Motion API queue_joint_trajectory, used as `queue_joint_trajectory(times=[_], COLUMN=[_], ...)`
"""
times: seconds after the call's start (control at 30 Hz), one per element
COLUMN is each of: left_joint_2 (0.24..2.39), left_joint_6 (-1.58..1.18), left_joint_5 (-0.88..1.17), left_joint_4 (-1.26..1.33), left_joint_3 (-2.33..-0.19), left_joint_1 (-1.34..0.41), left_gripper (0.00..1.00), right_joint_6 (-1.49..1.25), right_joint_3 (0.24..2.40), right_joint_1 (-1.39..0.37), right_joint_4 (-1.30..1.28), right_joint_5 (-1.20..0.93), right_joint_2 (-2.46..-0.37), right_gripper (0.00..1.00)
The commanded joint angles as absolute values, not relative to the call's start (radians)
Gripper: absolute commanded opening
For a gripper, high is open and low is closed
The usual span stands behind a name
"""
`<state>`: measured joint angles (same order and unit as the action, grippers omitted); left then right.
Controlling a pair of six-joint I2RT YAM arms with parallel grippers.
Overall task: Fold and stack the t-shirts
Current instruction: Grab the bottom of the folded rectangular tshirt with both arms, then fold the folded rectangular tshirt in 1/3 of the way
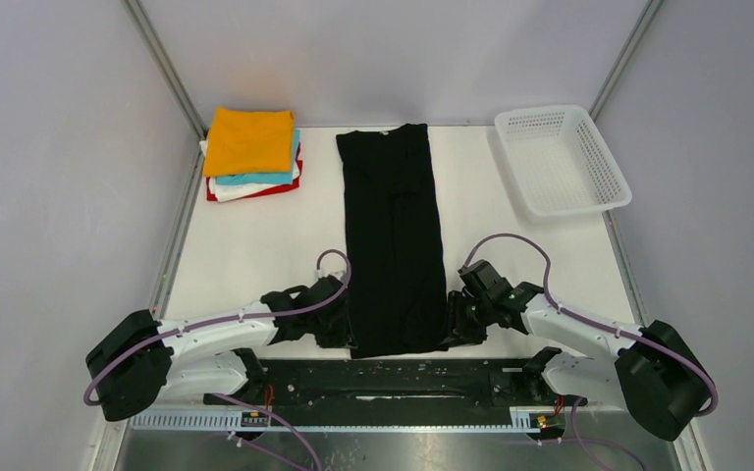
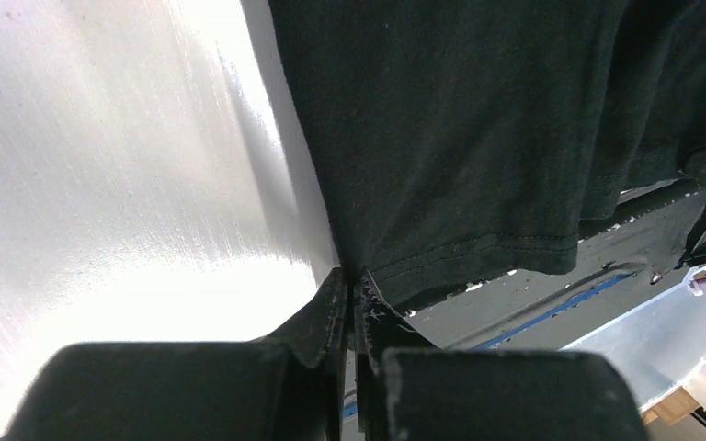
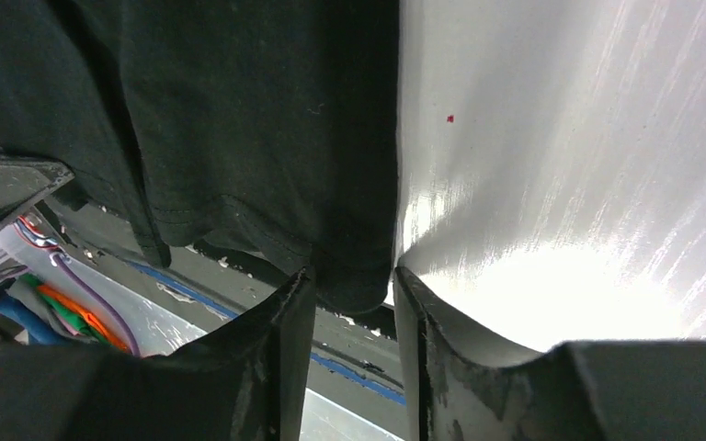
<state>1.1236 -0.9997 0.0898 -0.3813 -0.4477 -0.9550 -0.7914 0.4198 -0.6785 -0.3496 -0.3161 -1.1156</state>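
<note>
Grey walls close round a white table (image 1: 255, 255). Between the two claws lies the black t-shirt (image 1: 393, 235), narrowed to a long strip with its hem at their tips. The left claw (image 2: 350, 280) is pinched tight on one hem corner. The right claw (image 3: 353, 276) stands with jaws apart astride the other (not yet clamped, as far as I can judge). Holding both corners should let the hem be carried forward to the collar. Far ahead and outward of the left claw sits the folded stack (image 1: 250, 147), orange on top. Ahead of the right claw is a mesh basket (image 1: 562, 162). Neither blocks the fold.
</note>
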Motion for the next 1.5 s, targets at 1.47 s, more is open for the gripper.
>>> queue_joint_trajectory(times=[1.47], left_joint_2=[1.46], left_joint_6=[-0.725], left_joint_5=[0.242], left_joint_4=[-0.262], left_joint_3=[-0.968], left_joint_1=[-0.434], left_gripper=[0.0], right_joint_6=[-0.702], right_joint_3=[0.945], right_joint_1=[-0.408], right_joint_4=[-0.105], right_joint_5=[-0.441], right_joint_2=[-1.439], right_gripper=[0.0])
